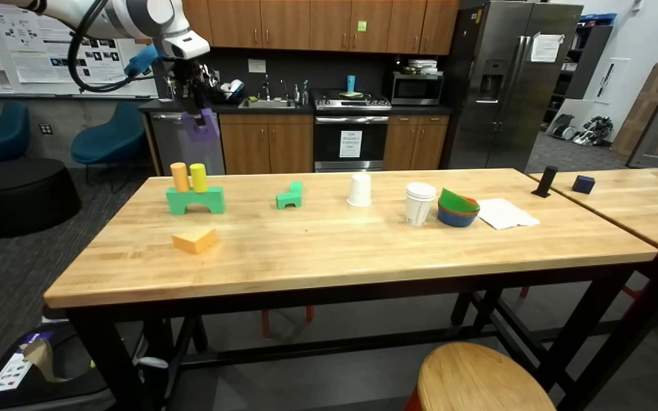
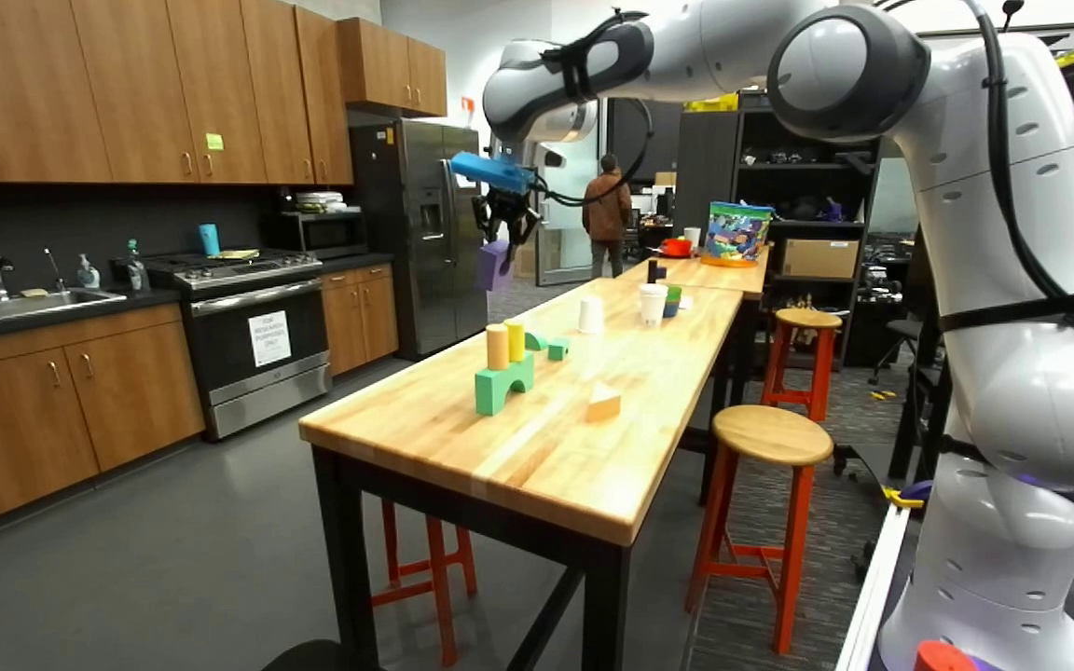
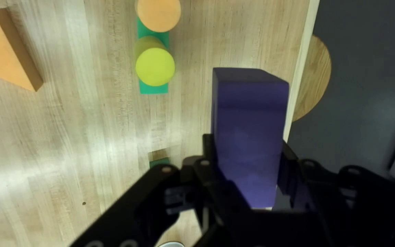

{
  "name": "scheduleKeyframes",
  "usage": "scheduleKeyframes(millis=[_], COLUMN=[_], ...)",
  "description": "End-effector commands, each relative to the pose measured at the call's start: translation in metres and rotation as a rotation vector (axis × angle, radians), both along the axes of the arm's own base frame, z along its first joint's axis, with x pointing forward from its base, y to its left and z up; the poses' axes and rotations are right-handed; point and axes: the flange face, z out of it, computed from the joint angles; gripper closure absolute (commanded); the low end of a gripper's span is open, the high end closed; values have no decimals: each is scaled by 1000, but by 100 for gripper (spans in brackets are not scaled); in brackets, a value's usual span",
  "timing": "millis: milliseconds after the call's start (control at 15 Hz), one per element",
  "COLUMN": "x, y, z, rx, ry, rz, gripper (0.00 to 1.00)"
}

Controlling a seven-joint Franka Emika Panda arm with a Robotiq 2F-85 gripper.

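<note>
At the left of the wrist view, an orange wedge (image 3: 7, 51) lies on the surface (image 3: 91, 113), apart from the rest and probably in little danger. Next to the right is a green arch (image 3: 153, 89) with an orange cylinder (image 3: 159, 13) and a yellow cylinder (image 3: 154, 67) standing on it. These look like the weak spot: nothing visible fastens them, so a low sideways pass of the held load could topple both. Further right, the fingers (image 3: 208, 147) are clamped on opposite sides of a purple block (image 3: 250, 130), held in the air near the surface's long edge. An off-centre or weak grip might let it pivot or slip, and a drop here could carry it past the edge to the floor (image 3: 358, 137).

The purple block is a long, straight-edged bar. Its narrow left side shows as a dark strip; to the right, the broad face looks smooth and deep violet, while both exterior views show it as paler and slightly tilted.
</note>
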Motion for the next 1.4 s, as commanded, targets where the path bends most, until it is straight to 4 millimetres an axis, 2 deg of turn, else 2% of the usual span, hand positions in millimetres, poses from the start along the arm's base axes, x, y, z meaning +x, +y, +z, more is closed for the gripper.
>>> scheduleKeyframes(millis=[0, 333, 400, 1333], x=[-8, -8, -1, -1], y=[3, 0, 0, 0], z=[9, 11, 3, 4], rx=[10, 17, 3, 3], ry=[12, -5, 3, 2], rz=[-9, -7, -1, -1], gripper=[84, 84, 59, 59])
